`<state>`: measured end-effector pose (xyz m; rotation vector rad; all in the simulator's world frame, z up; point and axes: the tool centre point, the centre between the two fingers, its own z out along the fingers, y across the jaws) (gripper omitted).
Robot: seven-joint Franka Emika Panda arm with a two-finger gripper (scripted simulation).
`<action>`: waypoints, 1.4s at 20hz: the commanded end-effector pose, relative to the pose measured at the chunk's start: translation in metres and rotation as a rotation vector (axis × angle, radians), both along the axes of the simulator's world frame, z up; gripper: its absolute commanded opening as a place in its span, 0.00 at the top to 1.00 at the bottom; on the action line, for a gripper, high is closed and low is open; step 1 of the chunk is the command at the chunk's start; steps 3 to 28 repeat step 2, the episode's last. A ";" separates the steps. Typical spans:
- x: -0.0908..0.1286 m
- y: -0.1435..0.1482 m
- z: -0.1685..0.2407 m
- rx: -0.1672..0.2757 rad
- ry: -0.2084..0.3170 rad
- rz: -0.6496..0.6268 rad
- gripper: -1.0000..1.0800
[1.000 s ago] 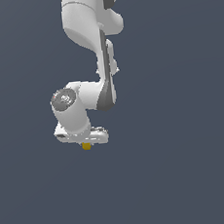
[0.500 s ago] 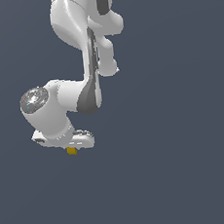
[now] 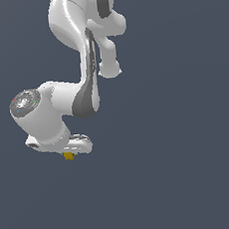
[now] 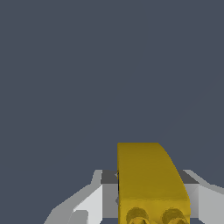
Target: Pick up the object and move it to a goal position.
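Observation:
The object (image 3: 69, 155) is a small mustard-yellow block poking out under the white hand of the arm, at the exterior view's lower left. My gripper (image 3: 69, 152) is shut on it. In the wrist view the object (image 4: 146, 179) fills the space between the two pale fingers (image 4: 89, 203), which press on its sides; two round hollows show on its near end. The fingertips themselves are visible on either side of the block in the wrist view.
The white arm (image 3: 81, 45) rises from the hand toward the top of the exterior view, with a round joint cap (image 3: 25, 102) at the left. Everything else is a plain dark grey-blue background with no visible surface or marker.
The hand with the yellow block has swung toward the exterior view's left over the last second, and the wrist has rotated with it. The grip on the block is unchanged.

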<state>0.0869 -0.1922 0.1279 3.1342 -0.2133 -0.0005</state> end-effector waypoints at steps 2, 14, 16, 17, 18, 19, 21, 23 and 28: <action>0.000 0.001 0.000 0.000 0.000 0.001 1.00; 0.000 0.001 0.000 0.000 0.000 0.001 1.00; 0.000 0.001 0.000 0.000 0.000 0.001 1.00; 0.000 0.001 0.000 0.000 0.000 0.001 1.00; 0.000 0.001 0.000 0.000 0.000 0.001 1.00; 0.000 0.001 0.000 0.000 0.000 0.001 1.00; 0.000 0.001 0.000 0.000 0.000 0.001 1.00; 0.000 0.001 0.000 0.000 0.000 0.001 1.00; 0.000 0.001 0.000 0.000 0.000 0.001 1.00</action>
